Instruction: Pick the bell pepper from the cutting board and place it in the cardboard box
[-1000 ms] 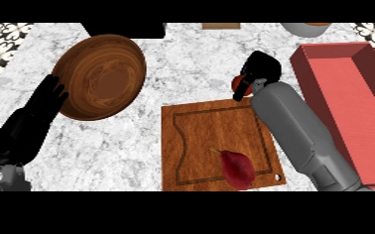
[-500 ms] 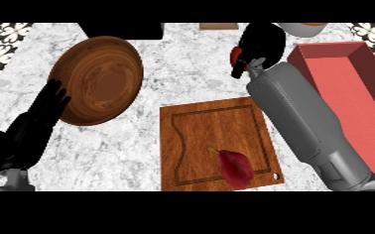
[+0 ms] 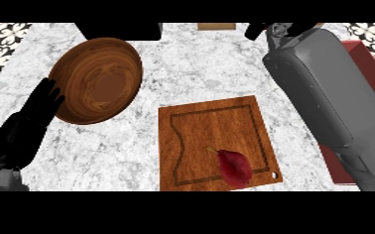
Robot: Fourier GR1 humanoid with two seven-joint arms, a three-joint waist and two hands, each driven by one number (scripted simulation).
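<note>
Since the earlier frames the right hand [image 3: 256,29] has moved up and away from the cutting board [image 3: 212,129] toward the far edge of the counter [image 3: 205,74]. The right forearm [image 3: 322,94] now stretches from the lower right corner to the upper right. It covers much more of the red box [image 3: 364,59] than it did a second ago. The pear [image 3: 234,167] has not shifted. It lies dark red on the near right part of the board, inside the groove, with its thin stem pointing up and to the left, and nothing touches it. The left hand [image 3: 33,121] stays at the left edge, spread with its fingers [image 3: 47,91] straight and pointing up, just beside the near rim of the round wooden plate [image 3: 99,82], which also keeps its place. Only a small dark part of the right hand shows at the top of the view, so it cannot be told whether it is spread or closed, or whether it carries anything. Two strips of the box show past the forearm, one at the upper right and one at the lower right, and its inside is hidden. A black object [image 3: 117,30] and a small brown one [image 3: 218,26] at the far edge are cut off and cannot be identified.
</note>
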